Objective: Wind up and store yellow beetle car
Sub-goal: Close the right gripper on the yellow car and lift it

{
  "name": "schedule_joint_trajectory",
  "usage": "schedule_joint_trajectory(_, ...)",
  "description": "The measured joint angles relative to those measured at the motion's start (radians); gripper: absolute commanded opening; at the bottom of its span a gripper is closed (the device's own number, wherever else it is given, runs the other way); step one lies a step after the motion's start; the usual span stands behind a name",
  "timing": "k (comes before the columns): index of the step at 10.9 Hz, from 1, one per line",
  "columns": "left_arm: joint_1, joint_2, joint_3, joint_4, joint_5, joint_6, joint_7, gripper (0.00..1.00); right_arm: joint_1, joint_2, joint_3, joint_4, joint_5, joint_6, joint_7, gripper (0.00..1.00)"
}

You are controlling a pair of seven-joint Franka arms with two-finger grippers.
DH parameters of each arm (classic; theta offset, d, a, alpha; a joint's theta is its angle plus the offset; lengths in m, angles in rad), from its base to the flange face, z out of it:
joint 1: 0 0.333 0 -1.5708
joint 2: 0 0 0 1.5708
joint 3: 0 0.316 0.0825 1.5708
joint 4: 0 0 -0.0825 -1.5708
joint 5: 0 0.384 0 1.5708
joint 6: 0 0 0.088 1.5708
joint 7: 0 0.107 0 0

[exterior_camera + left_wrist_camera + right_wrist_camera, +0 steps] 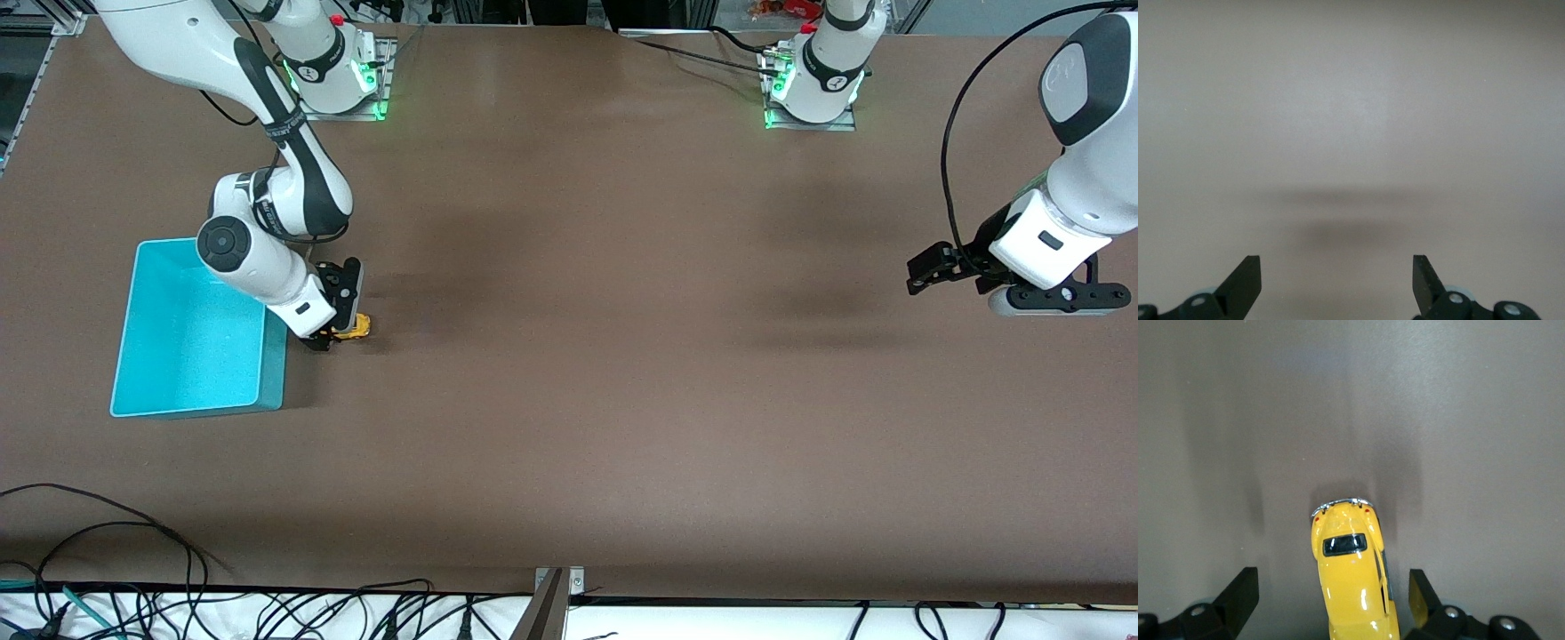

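The yellow beetle car stands on the brown table just beside the turquoise bin, on the bin's side toward the left arm's end. My right gripper is down over the car and open. In the right wrist view the car lies between the two fingertips of the right gripper, closer to one finger, with a gap showing on both sides. My left gripper waits in the air over the left arm's end of the table. It is open, and the left wrist view shows only bare table under the left gripper.
The turquoise bin has nothing in it and sits at the right arm's end of the table. Black cables trail along the table edge nearest the front camera. The two arm bases stand on the edge farthest from it.
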Motion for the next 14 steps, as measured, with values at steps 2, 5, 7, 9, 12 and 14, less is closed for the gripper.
schedule_joint_trajectory(2, 0.001, 0.0, 0.002, 0.0, 0.0, 0.0, 0.03, 1.0, 0.0, 0.004, 0.0, -0.026, 0.0, 0.056, -0.037, 1.0)
schedule_joint_trajectory(5, 0.002, 0.0, 0.006, -0.005, 0.0, -0.001, 0.046, 1.0, -0.002, 0.008, -0.006, -0.043, 0.0, 0.092, -0.056, 1.0)
schedule_joint_trajectory(7, 0.002, 0.0, 0.006, -0.008, 0.0, -0.001, 0.049, 1.0, -0.005, 0.016, -0.013, -0.044, 0.0, 0.1, -0.071, 0.86)
schedule_joint_trajectory(9, 0.002, 0.0, 0.006, -0.009, 0.0, -0.001, 0.052, 1.0, -0.006, 0.024, -0.013, -0.044, 0.0, 0.106, -0.074, 0.33)
schedule_joint_trajectory(12, 0.003, 0.0, 0.006, -0.01, 0.0, -0.001, 0.053, 1.0, -0.006, 0.022, -0.013, -0.042, 0.0, 0.112, -0.075, 0.0)
schedule_joint_trajectory(14, 0.01, 0.0, 0.007, -0.01, 0.0, -0.001, 0.054, 1.0, -0.006, -0.004, -0.008, -0.039, 0.0, 0.095, -0.077, 0.0)
